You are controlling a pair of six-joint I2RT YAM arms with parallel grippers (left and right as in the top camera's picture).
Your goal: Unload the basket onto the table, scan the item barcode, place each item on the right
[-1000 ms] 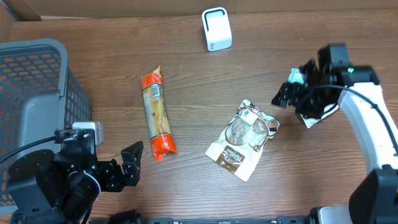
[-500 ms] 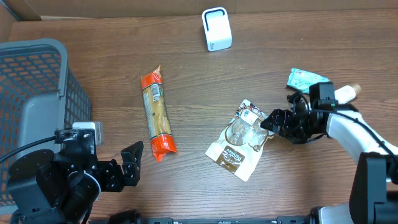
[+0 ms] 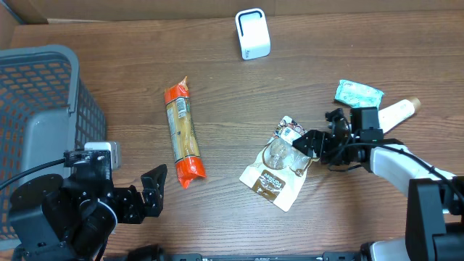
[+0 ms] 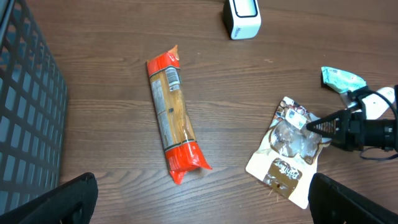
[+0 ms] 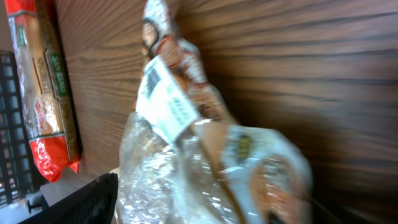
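A clear pouch (image 3: 284, 163) with a brown-and-white label lies flat right of the table's middle. My right gripper (image 3: 312, 143) is low at the pouch's upper right end, open, its fingers on either side of that end. The right wrist view is filled by the pouch (image 5: 199, 149), with its white barcode sticker (image 5: 166, 106) facing up and one dark finger (image 5: 81, 200) at lower left. My left gripper (image 3: 150, 190) hangs open near the front left, holding nothing. The white scanner (image 3: 252, 33) stands at the back.
A long orange-ended pasta pack (image 3: 183, 134) lies left of middle. Behind the right arm, a teal packet (image 3: 357, 93) rests on the table. A grey mesh basket (image 3: 43, 109) fills the left side. The left wrist view shows the pasta pack (image 4: 172, 112) and pouch (image 4: 291, 149) ahead.
My right arm dropped from the far right and swung left, bringing its open gripper to the pouch's end. The teal packet now lies uncovered. The left arm stayed still.
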